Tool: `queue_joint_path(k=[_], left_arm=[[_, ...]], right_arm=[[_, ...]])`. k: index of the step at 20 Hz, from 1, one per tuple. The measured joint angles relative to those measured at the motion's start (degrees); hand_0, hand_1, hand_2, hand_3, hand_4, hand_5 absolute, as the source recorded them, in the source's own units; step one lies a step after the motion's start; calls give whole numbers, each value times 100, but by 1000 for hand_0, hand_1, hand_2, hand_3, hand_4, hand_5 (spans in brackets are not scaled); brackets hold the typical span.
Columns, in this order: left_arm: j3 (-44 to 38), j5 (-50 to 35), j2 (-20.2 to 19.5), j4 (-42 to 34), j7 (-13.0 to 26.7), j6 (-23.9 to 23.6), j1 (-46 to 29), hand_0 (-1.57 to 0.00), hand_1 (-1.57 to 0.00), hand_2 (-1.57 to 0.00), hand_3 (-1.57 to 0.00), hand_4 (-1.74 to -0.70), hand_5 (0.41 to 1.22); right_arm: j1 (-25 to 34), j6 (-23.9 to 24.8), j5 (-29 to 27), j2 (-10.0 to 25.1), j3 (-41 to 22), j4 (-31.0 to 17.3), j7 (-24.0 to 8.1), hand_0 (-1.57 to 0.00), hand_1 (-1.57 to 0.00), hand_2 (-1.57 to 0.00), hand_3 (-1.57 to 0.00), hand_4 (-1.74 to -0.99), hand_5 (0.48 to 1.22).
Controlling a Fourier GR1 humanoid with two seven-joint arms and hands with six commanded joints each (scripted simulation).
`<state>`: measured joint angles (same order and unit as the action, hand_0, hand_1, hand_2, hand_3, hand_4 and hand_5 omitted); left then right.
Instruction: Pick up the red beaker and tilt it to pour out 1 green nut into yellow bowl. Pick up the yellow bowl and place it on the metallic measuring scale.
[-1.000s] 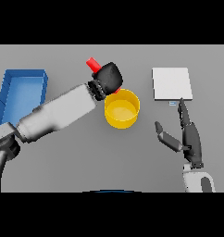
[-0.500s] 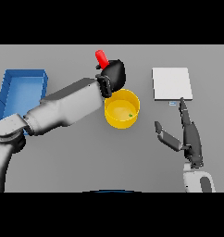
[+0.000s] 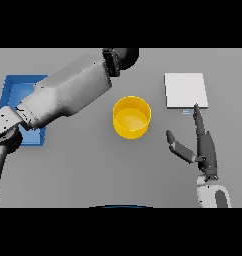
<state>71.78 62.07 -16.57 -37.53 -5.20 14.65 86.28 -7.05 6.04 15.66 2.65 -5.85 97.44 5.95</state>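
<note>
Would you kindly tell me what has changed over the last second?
The left hand moved away from over the round yellow bowl to the table's far edge; the red beaker it held no longer shows. The bowl, flat metallic scale, blue tray and open right hand stayed put.

Lighting is reading even and diffuse across the grey table [image 3: 93,170], with no single source showing and no glare appearing anywhere. Shadows are staying faint: only a soft darkening is showing beneath the left arm [image 3: 68,97]. The yellow bowl [image 3: 131,116] is rendering bright, its inner wall shading slightly darker. Edges are appearing mildly soft throughout, with no distortion showing at the borders.
</note>
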Motion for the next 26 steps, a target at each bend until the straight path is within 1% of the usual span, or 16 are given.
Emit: queue_joint_path(k=[1, 3, 4, 6, 8, 10, 13, 15, 16, 17, 18, 20, 22, 23, 25, 26], left_arm=[[-114, -100, -91, 88, -29, -107, 134, -1571, -1571, -1461, -1041, -1699, 1221], [-375, -359, -298, 308, -124, -212, 434, -1571, -1571, -1501, -1232, -1705, 1221], [-528, -491, -323, 516, -58, -197, 625, -1571, -1571, -1515, -1300, -1709, 1221], [-924, -878, -368, 939, 95, -153, 840, -1571, -1571, -1535, -1397, -1720, 1221], [-1468, -1432, -556, 1413, 362, -219, 847, -1571, -1571, -1548, -1379, -1727, 1221], [-2121, -2104, -762, 1772, 906, -326, 759, -1571, -1571, -1556, -1360, -1732, 1221], [-2934, -3143, -1244, 2002, 900, -782, 353, -1571, -1571, -1563, -1396, -1736, 1221], [-3293, -3697, -1491, 1957, 1035, -1027, 23, -1571, -1571, -1566, -1426, -1738, 1221], [-3476, -3992, -1689, 1861, 990, -1176, -204, -1571, -1571, -1567, -1428, -1739, 1221], [-3634, -4260, -1837, 1746, 1096, -1320, -424, -1571, -1571, -1568, -1414, -1739, 1221], [-3725, -4473, -1920, 1586, 1397, -1496, -670, -1571, -1571, -1569, -1415, -1739, 1221], [-4015, -5006, -2202, 1098, 1718, -1944, -1259, -1571, -1571, -1569, -1446, -1740, 1221], [-4157, -5444, -2407, 423, 2062, -2370, -1985, -1571, -1571, -1570, -1451, -1740, 1221], [-4229, -5639, -2497, 93, 2341, -2574, -2287, -1571, -1571, -1570, -1458, -1740, 1221], [-4243, -5937, -2677, -691, 2873, -2965, -2991, -1571, -1571, -1570, -1452, -1741, 1221], [-4235, -6033, -2793, -1056, 3150, -3179, -3321, -1571, -1571, -1571, -1450, -1741, 1221]], right_arm=[[13, 16, 30, -43, -41, 21, -13, 1, 1, 1, 1, -1186, 596], [80, -68, -81, -98, -55, -46, -80, 1, 1, 1, 1, -1181, 593], [90, -105, -170, -71, -4, -57, 0, 1, 1, 1, 1, -1182, 593], [75, -206, -329, -67, 36, -72, -16, 1, 1, 1, 1, -1193, 597], [70, -216, -345, -71, 33, -90, 53, 1, 1, 1, 1, -1199, 594], [122, -231, -353, -66, 34, -141, 29, 1, 1, 1, 1, -1222, 592], [154, -280, -455, 18, 120, -182, 69, 1, 1, 1, 1, -1222, 587], [174, -363, -484, 26, 82, -218, 163, 1, 1, 1, 1, -1222, 586], [131, -335, -418, 49, 66, -210, 216, 1, 1, 1, 1, -1226, 587], [159, -330, -418, 102, 100, -215, 255, 1, 1, 1, 1, -1223, 591], [162, -325, -382, 119, 96, -271, 302, 1, 1, 1, 1, -1217, 595], [190, -356, -389, 84, 66, -368, 278, 1, 1, 1, 1, -1212, 604], [118, -325, -263, 107, -6, -276, 367, 1, 1, 1, 1, -1209, 620], [179, -312, -251, 160, 31, -292, 292, 1, 1, 1, 1, -1210, 631], [179, -339, -192, 178, -22, -286, 278, 1, 1, 1, 1, -1210, 649], [140, -382, -248, 276, 42, -231, 287, 1, 1, 1, 1, -1206, 653]])
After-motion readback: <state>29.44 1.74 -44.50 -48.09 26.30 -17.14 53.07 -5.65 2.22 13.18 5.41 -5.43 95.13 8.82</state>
